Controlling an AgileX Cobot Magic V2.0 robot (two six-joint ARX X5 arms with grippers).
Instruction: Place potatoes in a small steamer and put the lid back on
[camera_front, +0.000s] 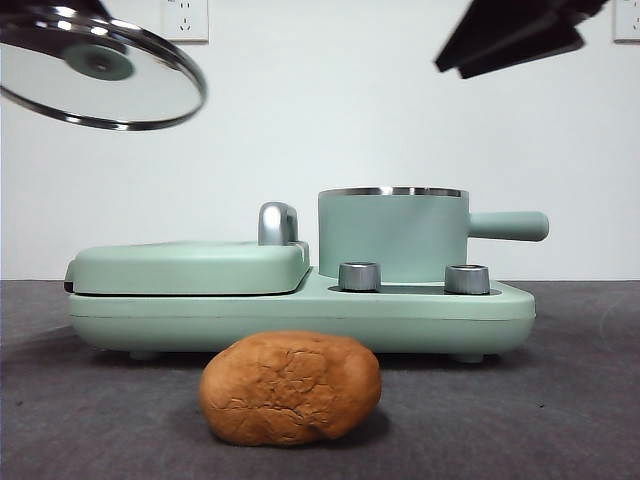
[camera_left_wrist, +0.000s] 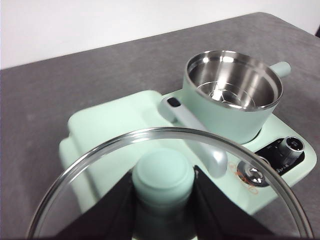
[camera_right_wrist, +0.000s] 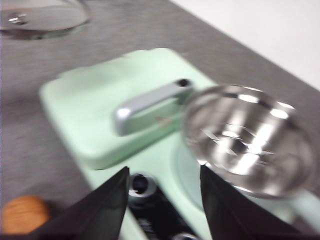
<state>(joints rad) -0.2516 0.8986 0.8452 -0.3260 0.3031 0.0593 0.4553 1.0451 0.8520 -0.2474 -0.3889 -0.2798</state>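
Note:
The brown cracked potato (camera_front: 290, 388) lies on the grey table in front of the appliance; it shows as an orange blur (camera_right_wrist: 25, 213) in the right wrist view. The mint-green steamer (camera_front: 392, 234) stands uncovered on the appliance's right side, its steel inside (camera_left_wrist: 233, 81) bare. My left gripper (camera_left_wrist: 163, 190) is shut on the green knob of the glass lid (camera_front: 98, 66), holding it tilted in the air high at the left. My right gripper (camera_right_wrist: 161, 192) hangs open above the appliance, near the steamer (camera_right_wrist: 247, 140), seen as a dark tip (camera_front: 515, 38) at the top right.
The flat green grill plate (camera_front: 190, 268) with its steel handle (camera_front: 277, 222) takes up the appliance's left half. Two steel dials (camera_front: 360, 277) sit on the front of the base (camera_front: 300, 315). Grey table surface (camera_front: 560, 400) lies around the potato.

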